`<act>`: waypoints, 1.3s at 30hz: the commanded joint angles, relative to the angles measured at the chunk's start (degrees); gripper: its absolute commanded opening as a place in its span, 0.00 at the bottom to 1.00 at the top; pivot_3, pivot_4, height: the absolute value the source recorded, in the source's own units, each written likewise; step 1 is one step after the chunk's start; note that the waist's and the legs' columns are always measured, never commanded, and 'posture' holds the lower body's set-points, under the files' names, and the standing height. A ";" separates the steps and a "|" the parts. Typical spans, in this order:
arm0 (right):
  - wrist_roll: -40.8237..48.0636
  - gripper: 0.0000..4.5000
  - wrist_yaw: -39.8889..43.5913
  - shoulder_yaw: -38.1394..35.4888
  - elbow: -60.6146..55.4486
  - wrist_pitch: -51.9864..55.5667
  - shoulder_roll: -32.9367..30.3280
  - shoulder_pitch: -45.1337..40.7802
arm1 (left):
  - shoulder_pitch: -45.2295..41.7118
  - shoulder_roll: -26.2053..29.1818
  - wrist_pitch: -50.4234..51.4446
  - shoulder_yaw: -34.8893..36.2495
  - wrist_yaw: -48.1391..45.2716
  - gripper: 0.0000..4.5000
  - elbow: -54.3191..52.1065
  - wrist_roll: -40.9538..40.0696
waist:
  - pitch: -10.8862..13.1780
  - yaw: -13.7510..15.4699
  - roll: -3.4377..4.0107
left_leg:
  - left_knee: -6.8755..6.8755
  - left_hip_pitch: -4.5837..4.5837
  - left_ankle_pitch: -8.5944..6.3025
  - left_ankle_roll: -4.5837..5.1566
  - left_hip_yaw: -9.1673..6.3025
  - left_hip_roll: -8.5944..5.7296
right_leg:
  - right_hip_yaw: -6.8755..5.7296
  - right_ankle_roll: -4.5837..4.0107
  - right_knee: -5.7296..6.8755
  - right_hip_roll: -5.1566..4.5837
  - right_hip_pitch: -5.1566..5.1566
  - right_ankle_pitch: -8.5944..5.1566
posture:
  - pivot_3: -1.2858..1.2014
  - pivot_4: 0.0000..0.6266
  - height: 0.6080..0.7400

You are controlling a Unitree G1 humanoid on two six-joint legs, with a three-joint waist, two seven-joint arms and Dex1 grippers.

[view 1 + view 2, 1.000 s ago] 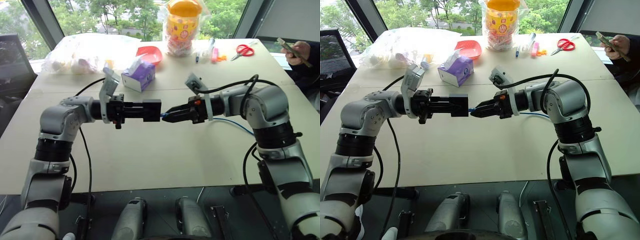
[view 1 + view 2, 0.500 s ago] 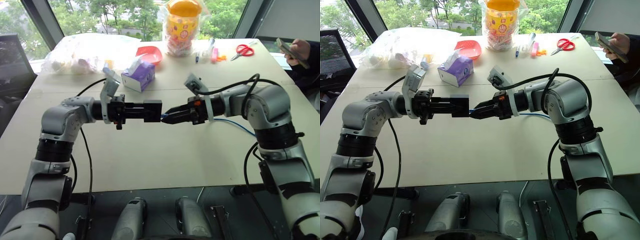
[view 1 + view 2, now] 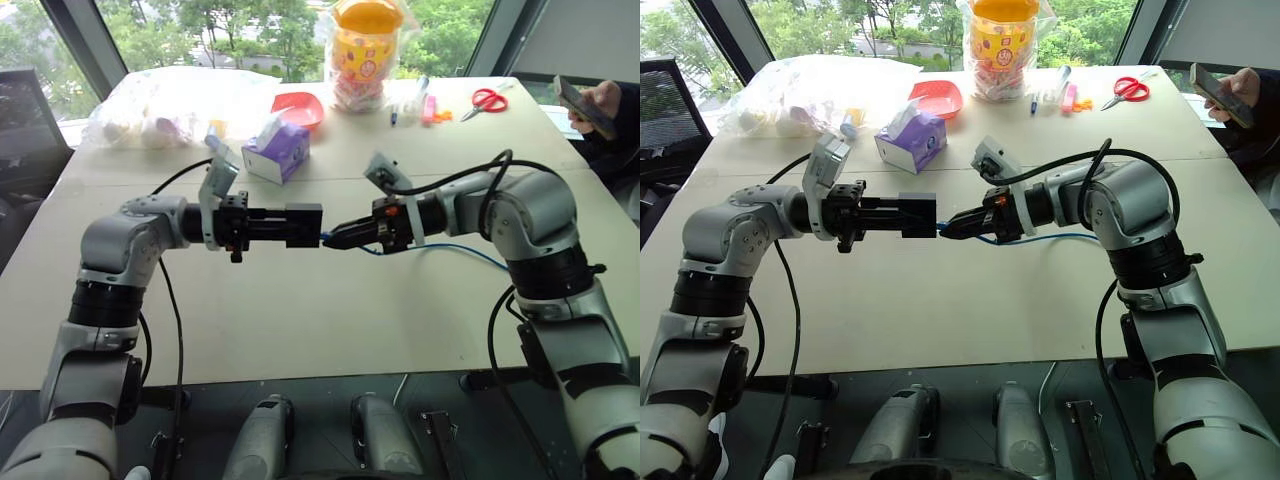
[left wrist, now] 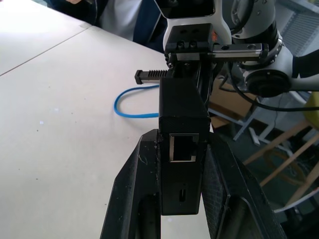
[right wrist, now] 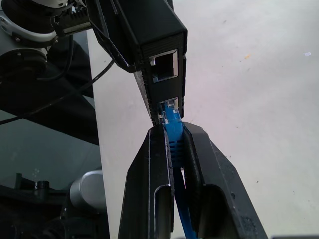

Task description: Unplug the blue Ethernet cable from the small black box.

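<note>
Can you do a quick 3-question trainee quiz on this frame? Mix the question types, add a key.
1. True or false: the blue Ethernet cable is already out of the small black box.
2. Which gripper is shut on the box? A) left gripper B) right gripper C) neither
3. Fill in: the right gripper's fingers pinch the cable just behind its ____.

Key:
1. False. In the right wrist view the plug still sits in the lower port; the port above it is empty.
2. A. Its fingers clamp the box's two sides.
3. Plug, right at the port.
</note>
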 commanded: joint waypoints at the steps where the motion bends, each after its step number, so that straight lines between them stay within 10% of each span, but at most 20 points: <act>1: 0.87 0.00 0.56 -0.62 -1.65 -0.52 -0.49 -2.34 | -0.01 0.78 -1.02 -0.96 -1.03 0.11 -2.14 0.47 | 0.00 0.00 0.00 | 0.00 0.00 0.00 0.00 0.00 0.00 | 0.00 0.00 0.00 0.00 0.00 0.00 | 0.52 0.24 1.00; 7: -0.43 0.00 1.98 0.68 -4.02 -5.57 -1.42 -0.80 | -0.22 0.69 -0.87 -0.70 -1.00 0.11 -2.01 0.53 | 0.00 0.03 0.00 | 0.00 -0.01 0.00 0.00 0.00 0.00 | 0.00 0.00 0.00 0.00 0.00 0.00 | 0.52 0.24 1.00; 15: -1.31 0.81 0.80 1.53 -3.40 -6.13 -1.85 -0.86 | -0.33 0.82 -0.96 -0.83 -1.12 0.11 -1.83 0.43 | 0.00 0.02 0.00 | 0.01 -0.01 0.00 0.00 0.00 0.00 | -0.01 0.00 -0.01 0.01 0.00 0.00 | 0.52 0.24 1.00; 25: -0.74 0.81 1.33 1.43 -3.15 -4.94 -1.79 -1.09 | -0.46 0.75 -1.02 -0.91 -1.10 0.11 -1.69 0.25 | 0.00 0.02 0.00 | 0.01 -0.01 0.00 0.00 0.00 0.01 | -0.01 0.00 -0.02 0.00 0.00 0.00 | 0.52 0.24 1.00; 31: -0.93 0.18 1.47 1.56 -2.76 -4.83 -1.69 -1.23 | -0.54 0.73 -0.91 -0.78 -0.96 0.11 -1.73 0.13 | 0.00 0.02 0.00 | 0.01 -0.01 0.00 0.00 0.00 0.00 | -0.01 0.00 -0.02 0.00 -0.01 0.00 | 0.52 0.24 1.00; 39: -1.03 0.18 1.47 1.86 -2.57 -4.51 -1.54 -1.42 | -0.43 0.95 -0.86 -0.76 -1.03 0.11 -1.85 -0.07 | 0.00 0.02 0.00 | 0.01 -0.02 0.00 0.00 0.00 0.00 | -0.01 0.00 -0.02 0.00 -0.01 0.00 | 0.52 0.24 1.00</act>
